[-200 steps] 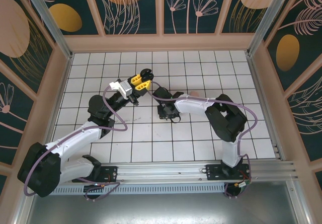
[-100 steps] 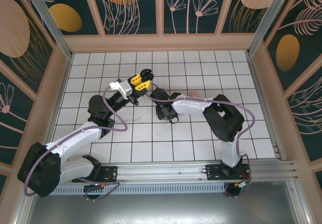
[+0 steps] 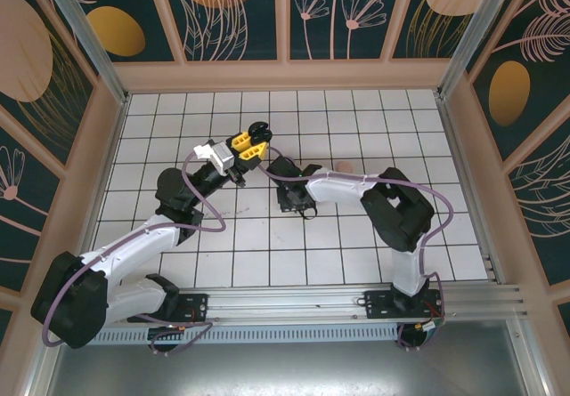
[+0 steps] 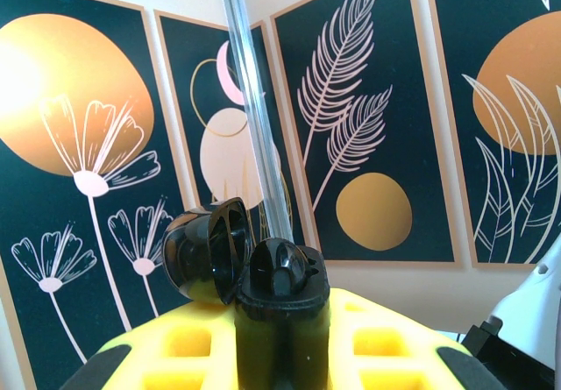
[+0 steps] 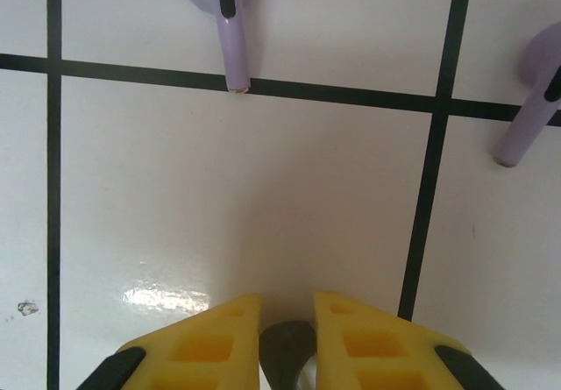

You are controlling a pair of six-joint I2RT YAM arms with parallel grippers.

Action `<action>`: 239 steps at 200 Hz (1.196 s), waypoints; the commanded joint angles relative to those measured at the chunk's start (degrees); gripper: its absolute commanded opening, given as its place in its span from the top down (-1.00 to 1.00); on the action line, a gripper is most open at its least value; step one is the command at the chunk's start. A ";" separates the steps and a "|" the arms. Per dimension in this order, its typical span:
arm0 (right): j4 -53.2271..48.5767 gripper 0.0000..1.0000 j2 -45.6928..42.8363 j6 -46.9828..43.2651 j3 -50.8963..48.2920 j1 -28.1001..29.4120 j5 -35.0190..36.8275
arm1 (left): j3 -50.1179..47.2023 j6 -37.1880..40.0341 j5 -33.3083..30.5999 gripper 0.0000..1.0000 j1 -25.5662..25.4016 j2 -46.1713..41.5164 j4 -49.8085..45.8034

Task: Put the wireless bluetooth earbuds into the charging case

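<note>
Two hazards were judged to apply. First, the right gripper [image 5: 287, 337] had its yellow fingers pressed nearly together on a small dark piece, probably a black earbud [image 5: 286, 346], low over the tiled table [image 5: 219, 188]. So little of the piece showed that a slight slackening or a knock on the tile could have dropped it. Second, the left gripper [image 4: 280, 355] pinched the open black charging case [image 4: 279, 289] aloft by its base alone, with the lid [image 4: 203, 251] hinged back, so an off-centre insertion could have tipped or twisted it. Whether the case wells were free could not be told. Two lilac earbuds [image 5: 224, 22] lay just ahead of the right fingers, apart from each other, stems toward the gripper; a low forward sweep would have scattered them. A small pink item [image 3: 343, 165] lay beyond the right arm, not between the grippers.
</note>
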 commanded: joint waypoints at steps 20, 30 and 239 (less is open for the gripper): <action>-1.61 0.67 -6.64 1.46 -2.12 -0.35 1.24 | 0.57 -0.51 -0.35 1.00 -0.49 -0.80 2.04; -1.61 0.67 -8.81 1.59 -2.03 -0.79 1.25 | 0.76 -0.53 -0.16 1.00 -0.49 -0.88 1.87; 11.80 0.65 -36.27 -8.15 17.07 -3.95 -7.48 | 4.85 -1.53 3.88 1.00 -0.49 6.20 1.88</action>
